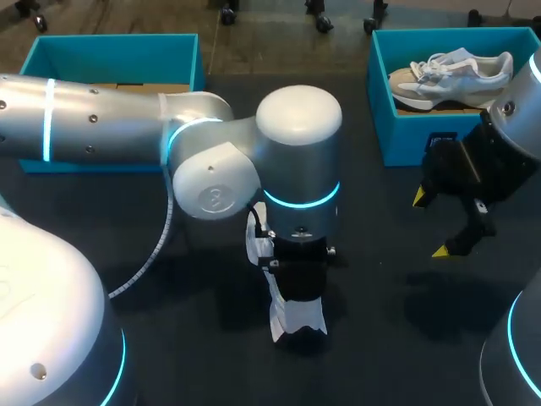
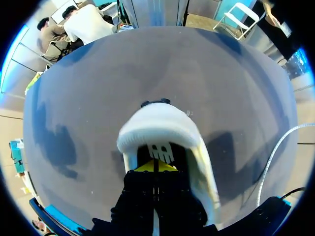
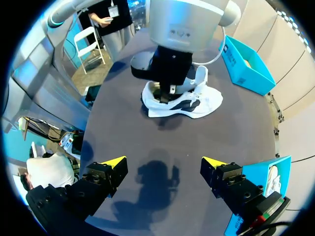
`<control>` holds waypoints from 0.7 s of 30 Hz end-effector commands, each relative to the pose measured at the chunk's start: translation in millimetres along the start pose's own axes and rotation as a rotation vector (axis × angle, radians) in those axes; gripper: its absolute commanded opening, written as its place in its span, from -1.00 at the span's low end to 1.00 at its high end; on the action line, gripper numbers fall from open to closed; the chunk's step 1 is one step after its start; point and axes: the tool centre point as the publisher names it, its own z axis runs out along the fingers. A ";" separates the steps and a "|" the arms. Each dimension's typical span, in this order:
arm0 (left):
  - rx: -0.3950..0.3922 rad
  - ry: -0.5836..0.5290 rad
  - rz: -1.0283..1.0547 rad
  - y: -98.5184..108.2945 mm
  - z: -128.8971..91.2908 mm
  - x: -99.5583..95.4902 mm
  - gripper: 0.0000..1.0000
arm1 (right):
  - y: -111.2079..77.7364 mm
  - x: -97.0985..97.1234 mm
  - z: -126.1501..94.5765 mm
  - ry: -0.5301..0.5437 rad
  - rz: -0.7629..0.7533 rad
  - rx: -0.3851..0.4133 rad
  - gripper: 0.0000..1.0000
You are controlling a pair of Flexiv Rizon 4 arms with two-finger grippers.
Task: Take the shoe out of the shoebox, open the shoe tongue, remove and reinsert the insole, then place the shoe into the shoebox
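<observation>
Left gripper (image 2: 155, 167): yellow tips drawn together inside the padded, rounded collar of a white shoe (image 1: 283, 317), which rests on the dark matte counter (image 1: 380, 338); what they pinch is not discernible. Right gripper (image 1: 429, 225): fingers spread, above the counter. Teal rectangular shoebox (image 1: 385, 127), holding a second shoe (image 1: 452, 74).

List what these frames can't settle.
- Shoe on the table: in the head view the left arm covers most of it; only white edges show.
- Left gripper: it sits in the shoe's opening in the left wrist view, so what it holds, if anything, is hidden.
- Insole: in or out, no view shows it.
- Left shoebox: the left arm crosses its floor in the head view.
</observation>
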 end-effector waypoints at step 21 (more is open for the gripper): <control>-0.072 0.039 -0.223 30.3 -15.1 14.8 -1.00 | 0.3 -1.1 1.5 0.002 -0.001 0.002 1.00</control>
